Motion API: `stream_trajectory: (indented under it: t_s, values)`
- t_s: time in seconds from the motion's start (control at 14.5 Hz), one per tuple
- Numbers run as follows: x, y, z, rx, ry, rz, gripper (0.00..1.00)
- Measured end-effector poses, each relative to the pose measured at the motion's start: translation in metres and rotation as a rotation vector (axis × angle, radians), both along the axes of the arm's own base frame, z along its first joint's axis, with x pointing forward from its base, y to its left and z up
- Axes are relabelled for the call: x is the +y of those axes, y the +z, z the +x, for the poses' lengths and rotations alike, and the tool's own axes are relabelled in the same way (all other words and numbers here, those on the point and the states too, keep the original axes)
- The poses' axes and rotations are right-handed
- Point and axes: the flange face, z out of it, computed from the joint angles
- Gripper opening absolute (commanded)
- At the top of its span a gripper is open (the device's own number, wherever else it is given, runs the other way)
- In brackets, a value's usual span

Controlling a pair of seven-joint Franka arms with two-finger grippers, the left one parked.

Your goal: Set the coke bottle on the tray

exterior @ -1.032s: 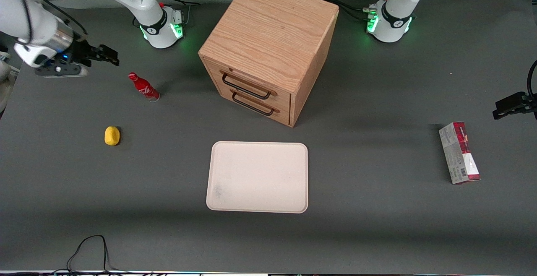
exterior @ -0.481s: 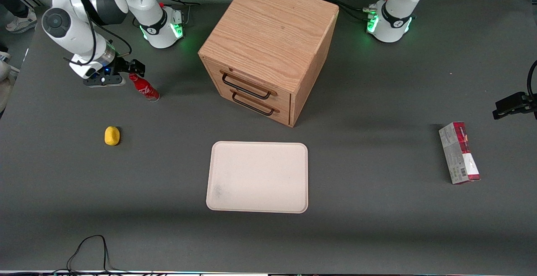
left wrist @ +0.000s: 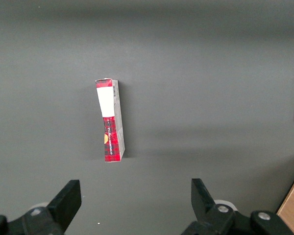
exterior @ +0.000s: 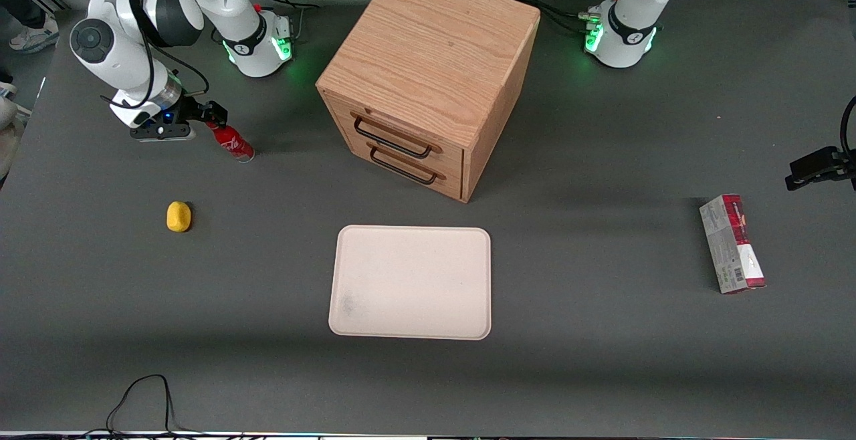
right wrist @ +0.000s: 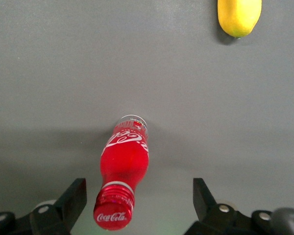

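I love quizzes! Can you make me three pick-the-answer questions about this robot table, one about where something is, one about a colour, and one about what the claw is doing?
1. Where is the coke bottle?
A. standing on the table
B. on the tray
C. inside a drawer

2. What colour is the lump?
A. blue
B. yellow
C. green

3. How are the fingers of the gripper?
A. shut on the bottle
B. shut on nothing
C. open

Answers: 1 A, it stands on the grey table near the gripper; 2 B, plainly yellow; 3 C, the fingers sit apart either side of the bottle's cap.
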Motion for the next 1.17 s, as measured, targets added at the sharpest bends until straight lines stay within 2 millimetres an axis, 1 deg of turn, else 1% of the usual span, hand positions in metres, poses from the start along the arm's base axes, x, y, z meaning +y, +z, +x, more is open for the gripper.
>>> stream_trajectory:
  t_s: [0.21, 0.41, 0.48, 0.55, 0.62, 0.69, 0.76, 1.17]
  values:
    - [0.000, -0.002, 0.001, -0.002, -0.026, -0.003, 0.57]
    - [0.000, -0.006, 0.002, 0.003, -0.040, -0.007, 0.62]
    - [0.000, -0.007, 0.002, 0.004, -0.047, -0.008, 0.61]
    - [0.000, -0.008, 0.002, 0.005, -0.054, -0.009, 0.56]
    - [0.000, -0.009, 0.002, 0.005, -0.065, -0.011, 0.40]
    - [0.000, -0.010, 0.002, 0.005, -0.079, -0.013, 0.18]
    - [0.000, -0.011, 0.003, 0.005, -0.095, -0.015, 0.00]
    - [0.003, -0.012, 0.004, -0.001, -0.113, -0.017, 0.00]
